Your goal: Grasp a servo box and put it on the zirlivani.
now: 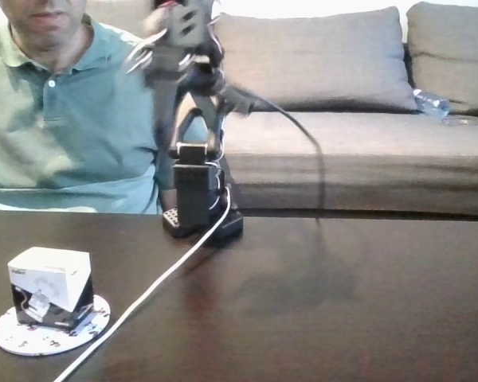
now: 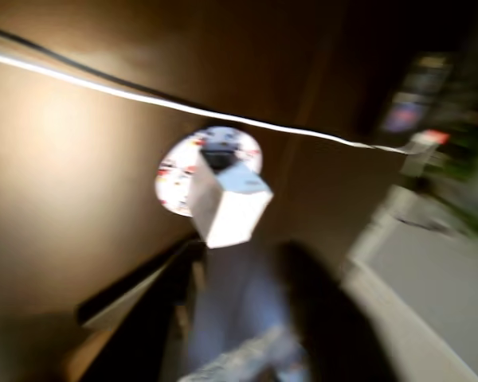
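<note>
The box [image 1: 50, 285] sits on the zirlivani [image 1: 16, 334] at the lower left of the fixed view, on the dark table [image 1: 342, 318]. The tool [image 1: 143, 52], blurred at the upper left, is raised well above it; whether it is released or clenched I cannot tell.

My arm [image 1: 193, 119] stands raised over its black base [image 1: 201, 216] at the back of the dark tabletop [image 1: 319, 302], its upper part blurred, so I cannot tell how my jaws stand. At front left the servo box [image 1: 51, 288] sits on the zirlivani [image 1: 16, 336]. A white cable [image 1: 155, 286] crosses beside them. A person in a green shirt [image 1: 72, 119] sits behind, before a grey sofa [image 1: 358, 143].
</note>
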You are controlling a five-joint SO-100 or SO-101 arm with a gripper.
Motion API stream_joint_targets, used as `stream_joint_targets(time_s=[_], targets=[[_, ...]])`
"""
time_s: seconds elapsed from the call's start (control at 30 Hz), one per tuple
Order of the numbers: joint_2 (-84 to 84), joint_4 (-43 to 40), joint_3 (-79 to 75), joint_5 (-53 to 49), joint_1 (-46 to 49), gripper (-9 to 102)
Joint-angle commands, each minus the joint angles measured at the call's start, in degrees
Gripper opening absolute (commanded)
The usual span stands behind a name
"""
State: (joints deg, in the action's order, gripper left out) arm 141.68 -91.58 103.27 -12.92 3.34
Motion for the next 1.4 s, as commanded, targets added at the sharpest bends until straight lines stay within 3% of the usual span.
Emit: stream_joint_targets(time_s=[0.0, 0.2, 0.4, 0.57, 1.37], targets=[[23.5, 5.4, 13.4, 0.4, -1.1, 1], [49.7, 17.8, 44.9, -5.2, 0.8, 0], [48.3, 29.0, 68.1, -2.2, 1.1, 0], [47.8, 25.7, 69.2, -0.2, 1.6, 0], [47.8, 25.0, 69.3, 0.5, 1.7, 0]])
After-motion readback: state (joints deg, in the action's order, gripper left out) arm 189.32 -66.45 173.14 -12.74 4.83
